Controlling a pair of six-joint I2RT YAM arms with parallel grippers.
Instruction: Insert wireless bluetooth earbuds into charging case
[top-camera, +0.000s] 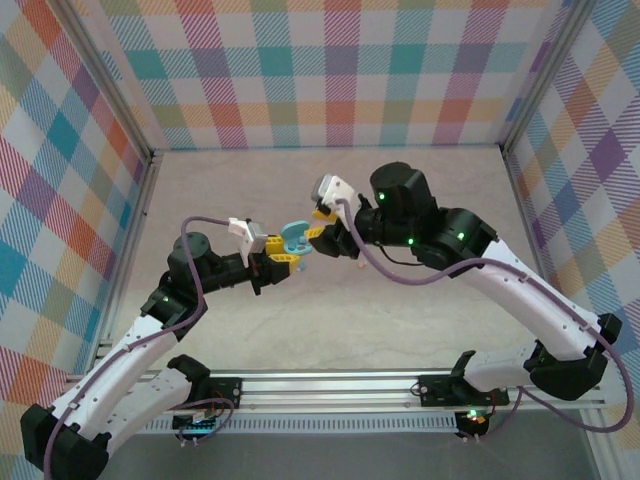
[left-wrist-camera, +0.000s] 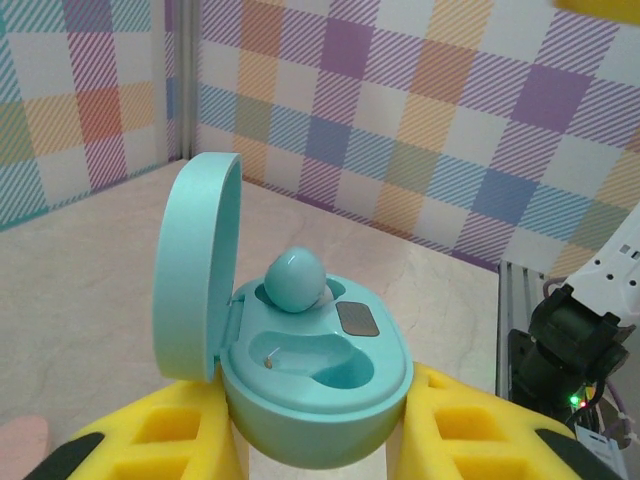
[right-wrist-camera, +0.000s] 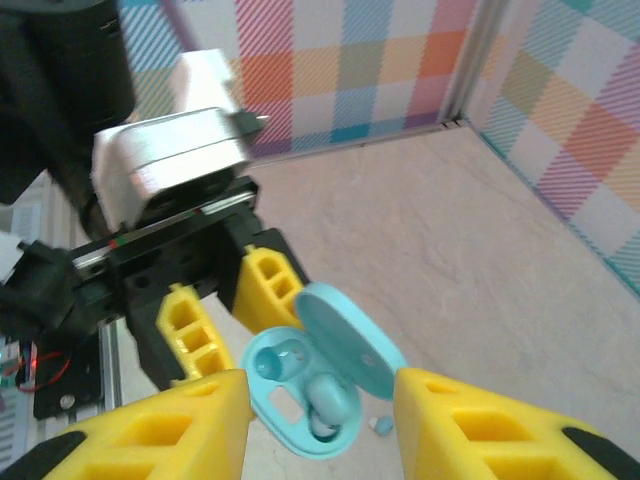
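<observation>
Left wrist view: left tool (left-wrist-camera: 320, 435) pinches the open charging case (left-wrist-camera: 300, 385), one blue earbud (left-wrist-camera: 294, 279) seated inside; right wrist view: right tool (right-wrist-camera: 320, 420) spread above, a loose bud (right-wrist-camera: 380, 425) on the bench (right-wrist-camera: 450, 230).

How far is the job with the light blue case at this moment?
Done: one light blue earbud sits in the open case, perhaps not fully seated. In hand: the left gripper holds the case, and the right gripper is open beside it. Left: the other slot of the case is empty.
</observation>
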